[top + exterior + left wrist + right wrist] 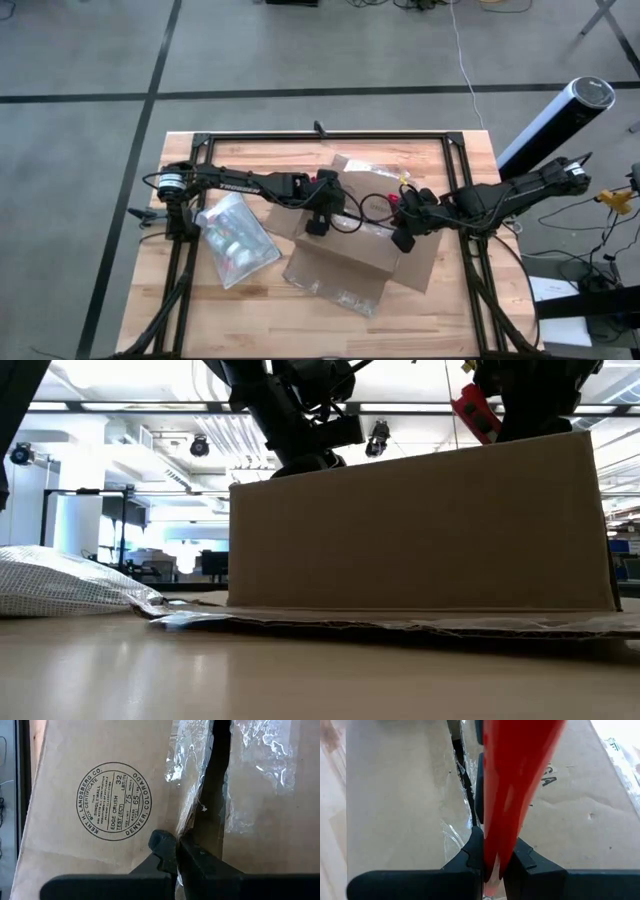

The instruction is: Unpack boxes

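Cardboard box (345,255) at table (440,320) centre; round stamp (114,801) reads "Kent H. Landsberg Co., Denver, Colorado". Left gripper (176,851) shut on the box flap's taped edge (217,780). Right gripper (492,855) clamps red utility knife (517,775) over box. Pouch (235,240) lies left.

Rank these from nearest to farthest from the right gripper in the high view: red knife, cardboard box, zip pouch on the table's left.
1. Red knife: clamped in the right gripper.
2. Cardboard box: directly beneath it, mid-table.
3. Zip pouch: far left, beyond the left gripper.
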